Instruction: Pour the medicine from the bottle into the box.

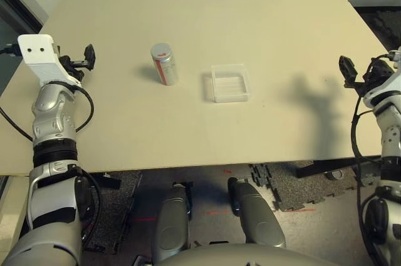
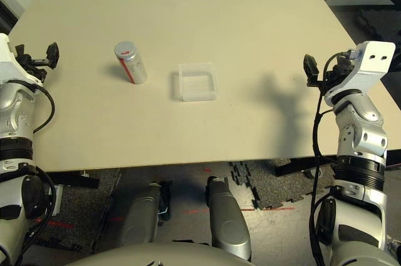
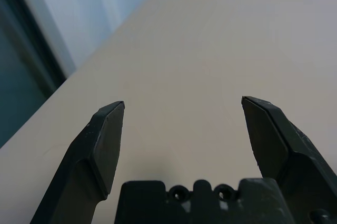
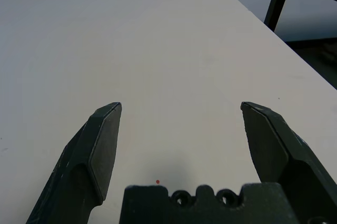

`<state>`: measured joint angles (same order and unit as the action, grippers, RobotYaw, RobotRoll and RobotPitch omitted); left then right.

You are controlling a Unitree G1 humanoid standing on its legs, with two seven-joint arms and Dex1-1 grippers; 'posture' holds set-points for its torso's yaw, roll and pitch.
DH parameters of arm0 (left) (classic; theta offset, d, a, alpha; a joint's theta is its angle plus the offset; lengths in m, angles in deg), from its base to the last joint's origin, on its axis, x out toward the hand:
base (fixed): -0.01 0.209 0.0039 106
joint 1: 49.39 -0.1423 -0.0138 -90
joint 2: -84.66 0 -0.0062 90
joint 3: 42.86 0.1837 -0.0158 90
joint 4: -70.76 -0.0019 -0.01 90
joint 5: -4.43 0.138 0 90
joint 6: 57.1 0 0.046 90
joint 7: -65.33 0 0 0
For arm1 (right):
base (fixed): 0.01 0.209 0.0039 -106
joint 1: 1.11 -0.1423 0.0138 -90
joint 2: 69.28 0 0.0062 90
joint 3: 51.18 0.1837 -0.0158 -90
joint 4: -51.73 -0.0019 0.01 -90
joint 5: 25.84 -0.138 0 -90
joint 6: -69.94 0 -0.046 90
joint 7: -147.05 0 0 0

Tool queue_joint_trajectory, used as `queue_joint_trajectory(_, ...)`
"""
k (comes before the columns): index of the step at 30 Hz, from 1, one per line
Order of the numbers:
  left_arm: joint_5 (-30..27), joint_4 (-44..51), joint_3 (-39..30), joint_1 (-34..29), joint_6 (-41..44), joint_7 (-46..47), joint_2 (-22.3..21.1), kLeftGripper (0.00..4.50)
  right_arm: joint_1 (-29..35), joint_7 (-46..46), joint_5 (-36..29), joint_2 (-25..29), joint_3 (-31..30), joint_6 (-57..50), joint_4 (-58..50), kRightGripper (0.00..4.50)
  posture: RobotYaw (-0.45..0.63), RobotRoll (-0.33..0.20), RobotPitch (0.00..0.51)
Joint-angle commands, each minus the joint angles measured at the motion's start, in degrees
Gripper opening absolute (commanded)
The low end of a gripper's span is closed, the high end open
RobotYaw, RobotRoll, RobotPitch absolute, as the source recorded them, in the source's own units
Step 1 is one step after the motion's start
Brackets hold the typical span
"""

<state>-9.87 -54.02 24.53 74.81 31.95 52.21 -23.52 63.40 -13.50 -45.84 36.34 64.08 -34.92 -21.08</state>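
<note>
Left eye view: the bottle [image 1: 165,64] stands upright between both grippers' spread, empty fingers [image 1: 90,57], well apart from either.

Head cameras share one downward table view; wrist cameras look along jaws.

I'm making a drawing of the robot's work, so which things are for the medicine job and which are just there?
For the job:
- bottle, standing with its cap on
- box, beside the bottle
- left claw, open
- right claw, open

Just there:
- table, only holding things up
- floor mats, under the table
</note>
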Motion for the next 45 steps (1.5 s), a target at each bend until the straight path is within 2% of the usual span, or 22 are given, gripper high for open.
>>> queue_joint_trajectory(1,0.8,-0.1,-0.9,-1.5,-0.3,1.8,-0.3,4.48,0.5,0.3,0.6,0.9,-0.5,-0.3,0.6,4.5,-0.06,0.0,0.224)
queue_joint_trajectory(6,0.6,-1.4,0.2,-1.2,-0.4,0.9,0.6,4.48,0.0,1.1,0.8,1.9,-0.7,0.2,1.4,4.5,-0.08,0.0,0.226)
queue_joint_trajectory(10,0.5,-3.2,1.0,1.5,-0.2,-1.4,-0.4,4.48,-1.8,2.5,1.2,2.7,-1.1,1.9,4.0,4.5,-0.07,0.0,0.222)
queue_joint_trajectory(15,-2.1,-2.1,1.9,2.0,3.6,-10.1,-1.8,4.48,-3.2,4.9,0.8,2.7,-2.0,2.0,4.6,4.5,-0.05,0.0,0.214)
queue_joint_trajectory(21,-9.5,12.2,2.5,-5.2,14.4,-23.9,-3.4,4.48,-0.7,8.7,-2.6,2.2,-3.2,-5.2,-2.3,4.5,-0.03,0.0,0.185)
queue_joint_trajectory(25,-12.0,22.5,4.9,-13.3,19.9,-31.8,-6.0,4.48,2.0,11.2,-5.0,2.5,-5.3,-11.5,-10.6,4.5,-0.05,0.0,0.183)
queue_joint_trajectory(31,-9.8,22.4,9.1,-12.8,18.7,-33.5,-3.5,4.48,2.4,10.0,-6.5,1.2,-7.0,-17.2,-18.0,4.5,-0.08,0.0,0.183)
queue_joint_trajectory(45,-5.0,9.8,14.8,-2.5,10.7,-33.7,4.7,4.48,4.1,10.1,-8.3,1.3,-7.6,-22.7,-25.3,4.5,-0.14,0.0,0.208)
